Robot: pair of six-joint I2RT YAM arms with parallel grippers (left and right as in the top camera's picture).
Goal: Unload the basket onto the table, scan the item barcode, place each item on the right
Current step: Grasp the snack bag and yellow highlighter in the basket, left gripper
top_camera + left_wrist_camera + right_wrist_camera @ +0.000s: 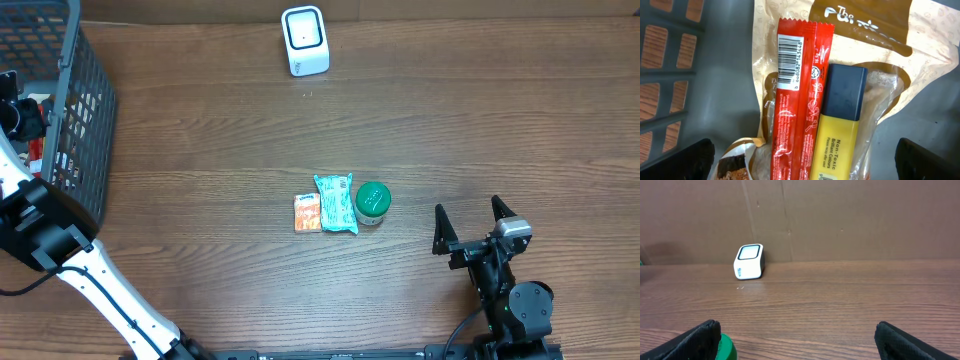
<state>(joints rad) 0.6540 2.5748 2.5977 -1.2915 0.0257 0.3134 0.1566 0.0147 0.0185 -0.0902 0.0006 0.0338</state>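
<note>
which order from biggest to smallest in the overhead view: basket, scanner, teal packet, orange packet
1. basket, by far the largest
2. scanner and teal packet: look about alike, not ranked
3. orange packet, smallest

A robot test bench dressed as a shop checkout: a bare wooden table (200,130) holds a small white barcode scanner (304,41), a grey mesh basket (85,95) of packaged goods such as a red snack bar (795,100) with a printed barcode, and loose snack packets (335,203), with a white robot arm (105,285), a black robot arm (510,300) and a plain brown board (850,215) behind
</note>
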